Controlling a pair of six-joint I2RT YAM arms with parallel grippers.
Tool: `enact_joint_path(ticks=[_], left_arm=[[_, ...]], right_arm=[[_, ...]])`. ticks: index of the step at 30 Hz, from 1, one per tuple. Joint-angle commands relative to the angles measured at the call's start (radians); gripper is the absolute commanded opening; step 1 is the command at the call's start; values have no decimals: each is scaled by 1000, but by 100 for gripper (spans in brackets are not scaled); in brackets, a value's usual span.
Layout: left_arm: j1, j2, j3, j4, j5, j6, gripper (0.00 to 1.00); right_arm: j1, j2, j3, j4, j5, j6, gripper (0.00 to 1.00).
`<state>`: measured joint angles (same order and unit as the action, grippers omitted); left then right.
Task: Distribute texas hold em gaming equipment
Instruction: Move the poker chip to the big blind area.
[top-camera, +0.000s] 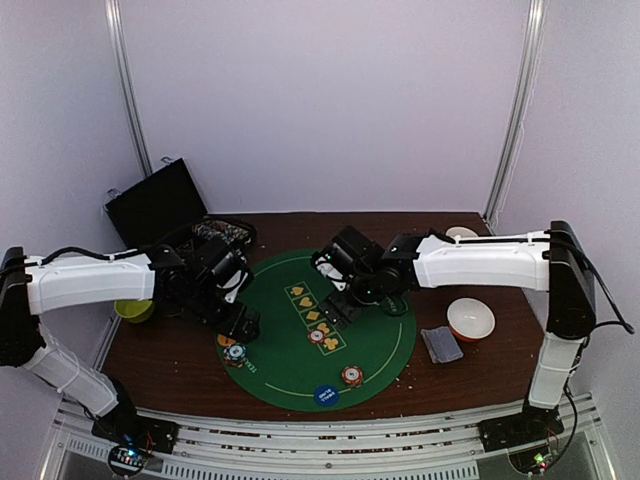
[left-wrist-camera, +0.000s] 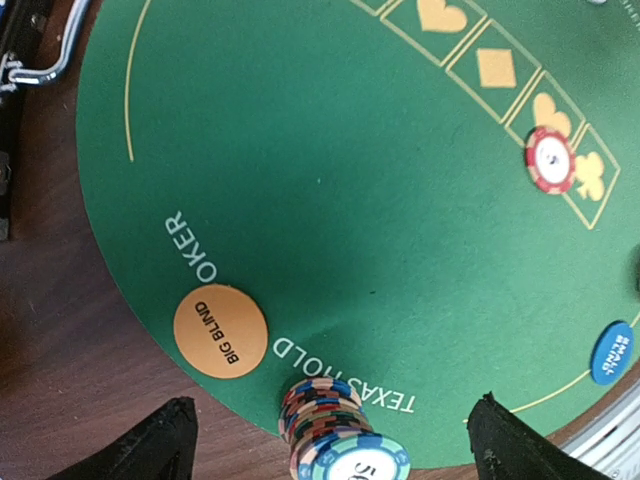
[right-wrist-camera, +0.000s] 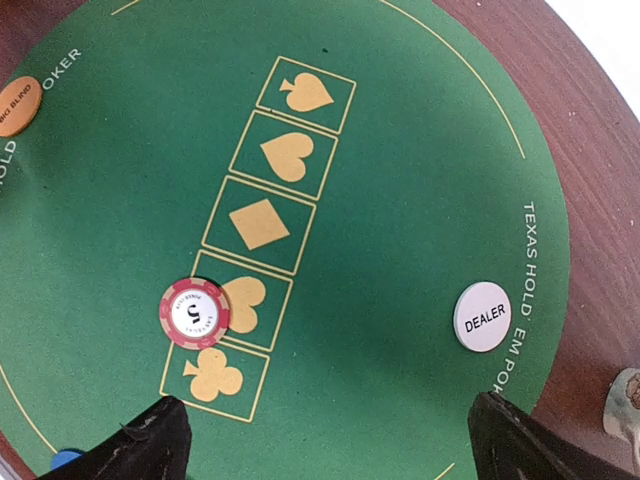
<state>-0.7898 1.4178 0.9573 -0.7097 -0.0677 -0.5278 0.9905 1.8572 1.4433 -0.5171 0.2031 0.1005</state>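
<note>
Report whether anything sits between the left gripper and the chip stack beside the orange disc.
Nothing visible does. The open left gripper hangs directly over the chip stack, with clear space between.

mat: green, gold suit marks | big-blind disc: orange | dealer disc: white | single chip: red-white

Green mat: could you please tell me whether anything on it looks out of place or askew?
The lone red chip sits across the outline of the fourth card box, partly covering its heart symbol. The chip stack at the mat edge looks uneven, with its top chip jutting out sideways.
</note>
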Motion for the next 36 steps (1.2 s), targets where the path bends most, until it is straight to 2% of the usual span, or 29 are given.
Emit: enact_joint_path(ticks=[1,5,10,18,24,32,36], left_arm=[[-13,39,-10,6,-49,-56,98],[-12,47,-47,43,-22,-72,98],[-16,55,-69,76,37,-82,98],[-22,47,-116,75,52,-76,94],[-22,51,-141,75,82,-69,89],[-23,39,-145,63,105,-51,86],[-24,48,-147,62,110,-41,80]], right_arm=[[3,3,-1,-7,41,50,100],[3,15,-4,22,12,54,100],[7,108,64,28,-115,94,94],[13,255,145,-17,-129,174,79],[40,317,174,-50,-115,183,74],[69,347,206,-93,-121,186,60],[74,346,196,-93,-125,195,49]])
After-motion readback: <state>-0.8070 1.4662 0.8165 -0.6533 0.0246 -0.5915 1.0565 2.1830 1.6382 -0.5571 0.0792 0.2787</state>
